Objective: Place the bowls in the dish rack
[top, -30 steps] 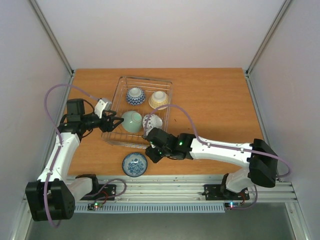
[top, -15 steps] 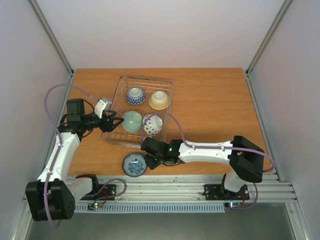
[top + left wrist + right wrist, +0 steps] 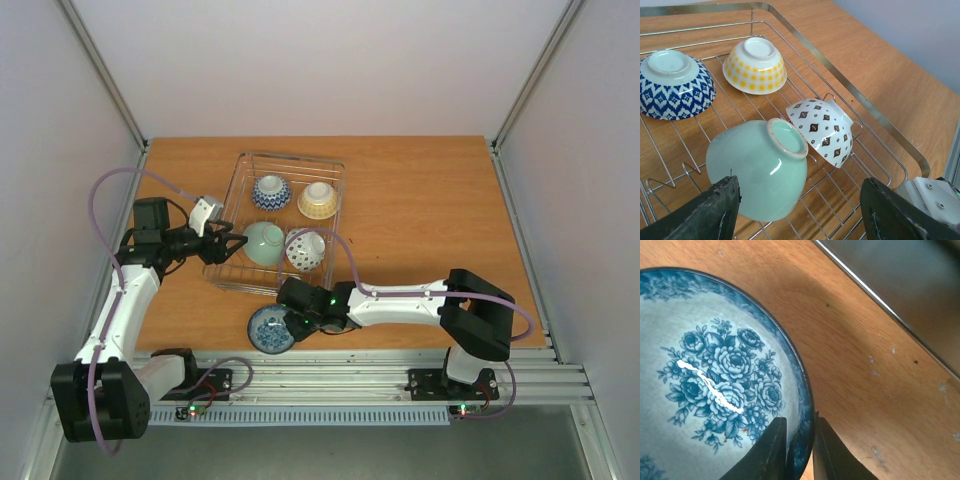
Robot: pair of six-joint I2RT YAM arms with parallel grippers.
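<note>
A blue floral bowl (image 3: 266, 331) sits upright on the table near the front edge, outside the dish rack (image 3: 290, 158). My right gripper (image 3: 293, 325) is shut on its right rim (image 3: 801, 390), one finger (image 3: 771, 450) inside and one outside. In the rack lie four bowls upside down, some tilted: blue-and-white patterned (image 3: 271, 191), cream-yellow (image 3: 318, 200), mint green (image 3: 263, 243) and white speckled (image 3: 305, 250). My left gripper (image 3: 235, 248) is open and empty at the rack's left side, just by the mint bowl (image 3: 760, 170) and apart from the white speckled bowl (image 3: 822, 130).
The rack's wire rim (image 3: 840, 80) and inner prongs surround the bowls. The table's front edge and metal rail (image 3: 330, 375) run just below the floral bowl. Bare wood lies right of the rack.
My right arm has moved down to the floral bowl and put its jaws over the rim. The left arm has not moved.
</note>
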